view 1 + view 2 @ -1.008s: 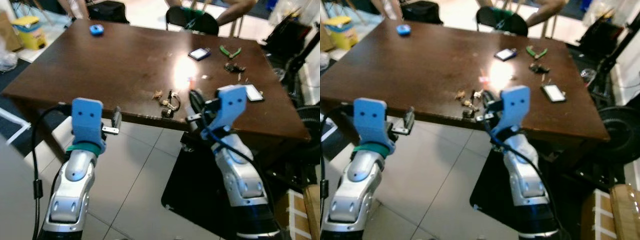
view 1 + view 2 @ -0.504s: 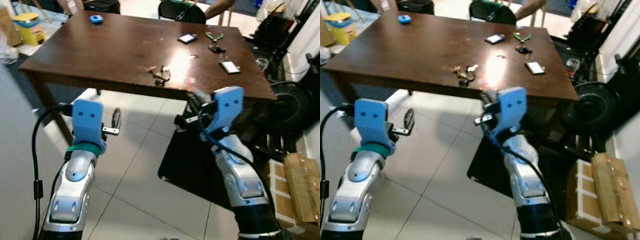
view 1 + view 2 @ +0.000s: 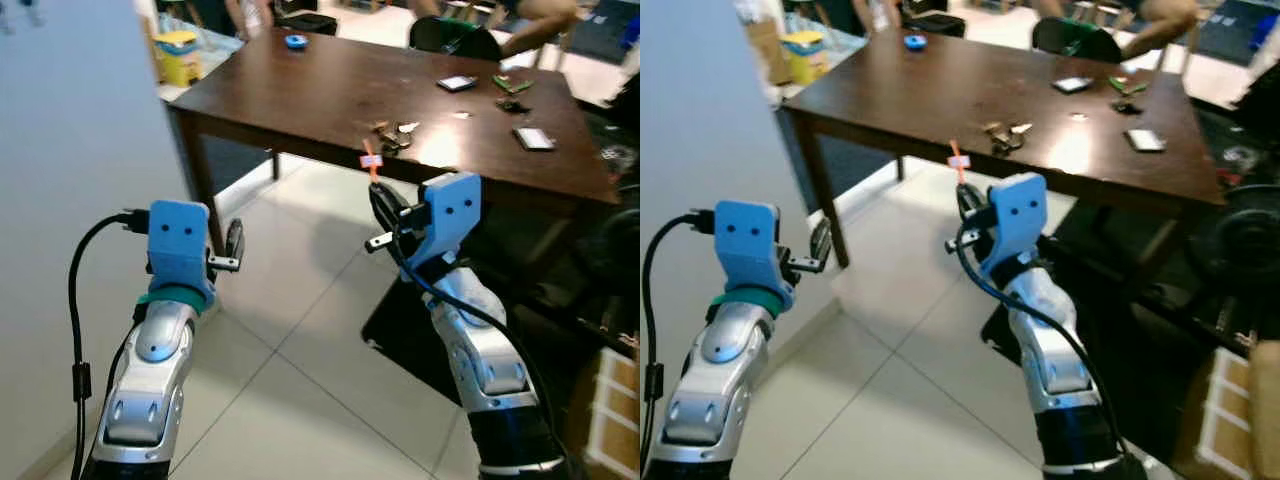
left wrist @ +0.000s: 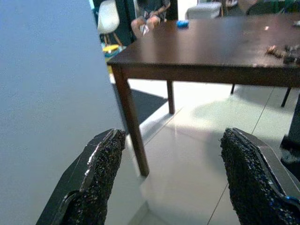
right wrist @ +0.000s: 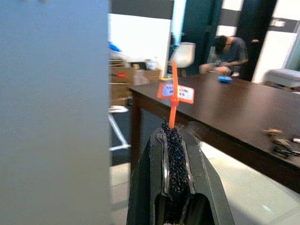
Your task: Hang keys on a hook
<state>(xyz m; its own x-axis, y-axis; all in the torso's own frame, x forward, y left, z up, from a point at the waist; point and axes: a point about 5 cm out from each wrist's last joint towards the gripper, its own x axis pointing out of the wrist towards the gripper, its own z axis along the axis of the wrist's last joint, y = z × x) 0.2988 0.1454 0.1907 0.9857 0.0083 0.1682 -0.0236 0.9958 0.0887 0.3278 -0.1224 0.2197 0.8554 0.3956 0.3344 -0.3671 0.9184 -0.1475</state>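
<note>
The right gripper [image 5: 174, 140] has its fingers pressed together on an orange tag [image 5: 174, 96], which sticks up from the fingertips; the keys themselves cannot be made out, so they are presumably hidden between or below the fingers. That thin hold is the main risk: pinched only by the tag or its tie, the load could swing or slip out when the arm reaches, and a ring that cannot be seen is hard to line up with a hook. The hooks are only just visible at the top left, so aiming carelessly at the wall [image 3: 70, 130] just to the left could scrape the fingers against it. The left gripper [image 4: 173, 183] hangs with its fingers spread apart, holding nothing. Underfoot is pale, glossy tile [image 3: 290, 380]. Beyond stands a dark wooden table [image 3: 330, 100], with another bunch of keys [image 3: 392, 133] near its front edge, a blue thing [image 3: 295, 41] and other small items farther back. A person sits at the far side.
</note>
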